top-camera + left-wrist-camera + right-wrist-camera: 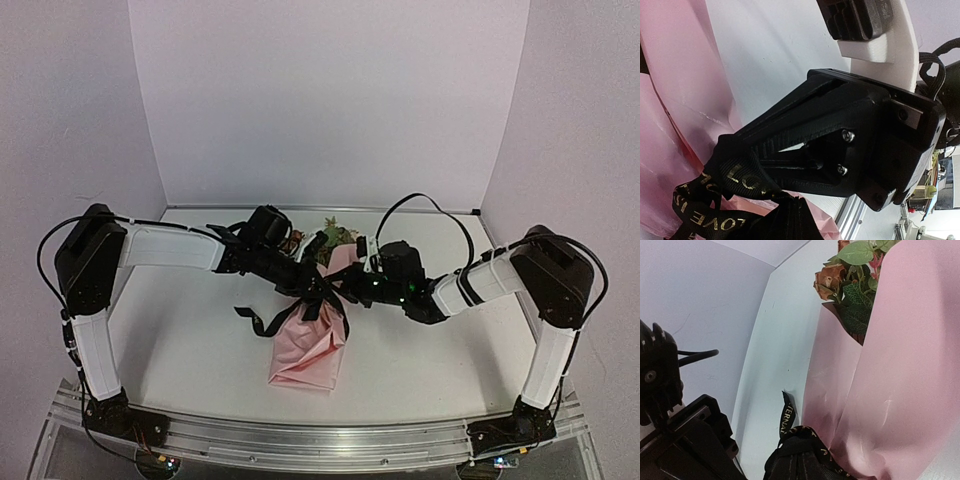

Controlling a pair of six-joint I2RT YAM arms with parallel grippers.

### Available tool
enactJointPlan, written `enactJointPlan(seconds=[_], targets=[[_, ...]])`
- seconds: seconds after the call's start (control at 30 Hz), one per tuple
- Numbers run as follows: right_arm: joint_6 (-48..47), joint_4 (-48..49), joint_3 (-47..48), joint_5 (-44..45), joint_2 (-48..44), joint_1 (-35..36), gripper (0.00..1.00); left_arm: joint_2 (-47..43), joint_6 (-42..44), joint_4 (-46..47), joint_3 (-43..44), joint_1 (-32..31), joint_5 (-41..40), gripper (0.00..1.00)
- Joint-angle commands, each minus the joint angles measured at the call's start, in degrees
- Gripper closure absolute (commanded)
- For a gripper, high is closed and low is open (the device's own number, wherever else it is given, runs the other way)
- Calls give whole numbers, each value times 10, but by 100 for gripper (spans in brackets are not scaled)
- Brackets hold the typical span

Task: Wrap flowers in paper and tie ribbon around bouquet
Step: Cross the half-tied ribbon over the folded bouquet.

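Note:
The bouquet point(312, 335) lies mid-table, a pink paper point(890, 365) cone with the flowers point(845, 280), dusty roses and green leaves, at its far wide end. The black ribbon point(318, 303) with gold lettering crosses its middle; one tail point(255, 320) trails left on the table. My left gripper point(306, 284) comes in from the left and my right gripper point(346, 291) from the right, and they meet over the cone. Each is shut on a stretch of ribbon: the left gripper point(789, 210) at the bottom of its view, the right gripper point(800, 462) likewise, under a short ribbon end point(787, 415).
White walls close the table at the back and both sides. An aluminium rail point(320, 440) runs along the near edge with both arm bases on it. Black cables loop above the right arm point(430, 205). White table point(200, 340) shows on either side of the cone.

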Motion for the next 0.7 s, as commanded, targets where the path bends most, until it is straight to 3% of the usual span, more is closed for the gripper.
enactJointPlan(seconds=[0.0, 0.1, 0.33, 0.67], targets=[[15, 56, -1, -17, 2, -6, 99, -11, 5, 4, 32, -2, -9, 100], [26, 57, 4, -25, 14, -14, 99, -8, 5, 8, 28, -2, -6, 99], [32, 56, 23, -41, 39, -16, 99, -22, 6, 13, 22, -2, -27, 83], [35, 56, 31, -43, 49, -19, 99, -61, 17, 9, 9, 5, -55, 69]])
